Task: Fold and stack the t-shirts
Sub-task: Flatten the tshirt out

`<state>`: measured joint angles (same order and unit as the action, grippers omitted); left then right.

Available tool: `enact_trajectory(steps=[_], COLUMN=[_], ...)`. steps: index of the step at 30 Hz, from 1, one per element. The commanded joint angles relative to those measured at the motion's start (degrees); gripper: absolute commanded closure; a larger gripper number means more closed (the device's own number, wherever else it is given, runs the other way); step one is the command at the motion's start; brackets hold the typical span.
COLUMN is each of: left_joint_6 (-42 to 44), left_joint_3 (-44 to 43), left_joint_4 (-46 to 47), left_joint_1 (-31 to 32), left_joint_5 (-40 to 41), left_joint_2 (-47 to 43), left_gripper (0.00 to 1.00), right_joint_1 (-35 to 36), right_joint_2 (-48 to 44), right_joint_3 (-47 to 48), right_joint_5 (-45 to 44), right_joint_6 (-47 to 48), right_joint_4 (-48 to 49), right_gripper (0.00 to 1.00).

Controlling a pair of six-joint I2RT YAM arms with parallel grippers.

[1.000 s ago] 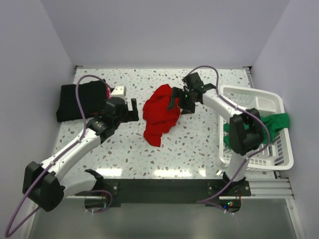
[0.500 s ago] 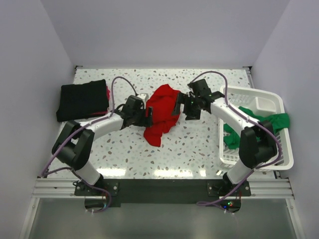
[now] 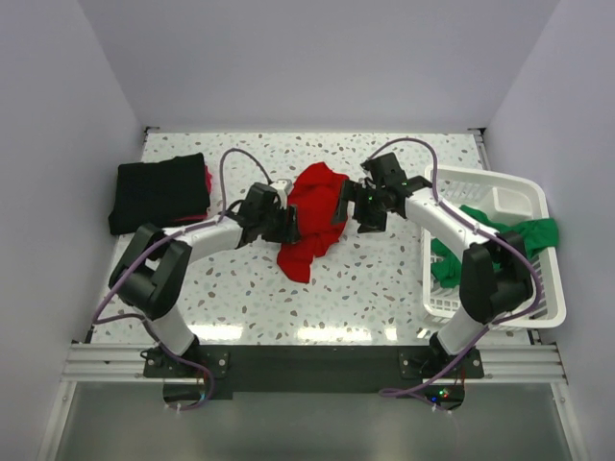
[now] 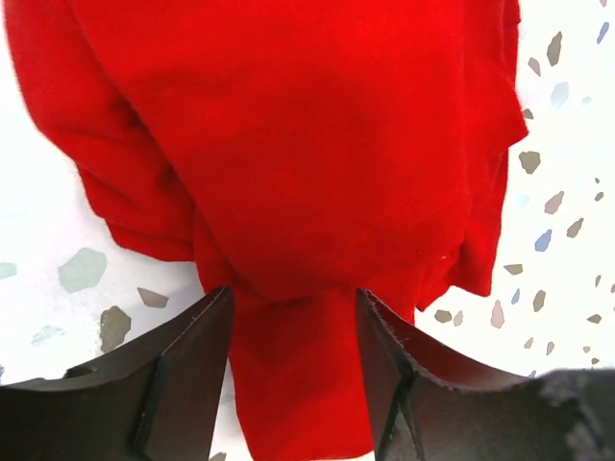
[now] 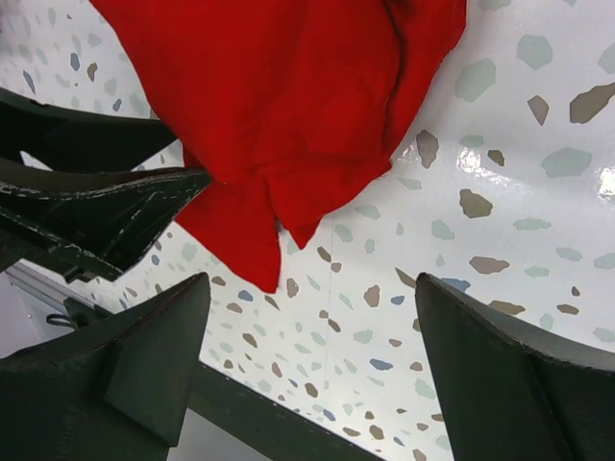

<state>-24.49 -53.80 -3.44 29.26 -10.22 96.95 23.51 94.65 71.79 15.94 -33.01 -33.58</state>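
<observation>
spreading step: the red shirt (image 3: 309,219) lies crumpled mid-surface (image 3: 384,279). left pincer (image 4: 293,317) straddles a fold at middling width; whether it grips, i cannot tell. right pincer (image 5: 312,288) gapes wide beside the hem, empty. next, both likely need corners to pull it flat.

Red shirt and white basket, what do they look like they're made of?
The red shirt looks like soft matte cloth, since it bunches in loose folds. The white basket looks like stiff, slightly glossy moulded plastic, judging by its thin slats.
</observation>
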Motion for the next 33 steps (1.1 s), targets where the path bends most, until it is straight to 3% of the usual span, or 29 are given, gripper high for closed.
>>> enact_trajectory(steps=[1, 6, 9, 13, 14, 17, 22, 30, 33], left_joint_6=[-0.03, 0.14, 0.14, 0.23, 0.23, 0.23, 0.06, -4.77, -5.04], left_joint_3=[-2.45, -3.68, -3.85, -4.38, -4.56, -5.43, -8.15, -15.81, -16.6], left_joint_4=[4.85, 4.76, 5.02, 4.94, 4.85, 4.32, 0.04, -2.98, -3.85], left_joint_1=[-0.43, -0.43, -0.34, -0.43, -0.43, -0.43, -1.57, -10.97, -13.96], left_joint_5=[-2.18, -1.91, -1.38, -1.21, -1.12, -0.95, 1.25, 6.35, 4.16], left_joint_2=[1.31, 2.72, 2.9, 3.51, 3.6, 3.51, 0.8, -13.61, -15.82], left_gripper=[0.44, 0.49, 0.57, 0.74, 0.86, 1.0, 1.0, 1.0, 1.0], right_joint_1=[-0.04, -0.04, -0.04, 0.05, -0.04, -0.04, 0.57, 3.56, 6.19], right_joint_2=[0.53, 0.62, 0.88, 1.32, 1.41, 1.33, 1.15, 2.03, 3.34], right_joint_3=[1.95, 2.04, 2.21, 2.48, 2.57, 2.48, 1.34, -0.77, 0.01], right_joint_5=[0.23, 0.32, 0.32, 0.4, 0.4, 0.23, -0.04, 1.02, 1.54], right_joint_6=[0.93, 1.02, 1.2, 1.2, 1.37, 1.55, 1.46, -0.38, -0.38], right_joint_4=[-0.7, -0.78, -1.13, -1.31, -1.31, -1.57, -1.49, 1.59, 3.08], right_gripper=[0.1, 0.1, 0.09, 0.1, 0.1, 0.1, 0.11, 0.16, 0.18])
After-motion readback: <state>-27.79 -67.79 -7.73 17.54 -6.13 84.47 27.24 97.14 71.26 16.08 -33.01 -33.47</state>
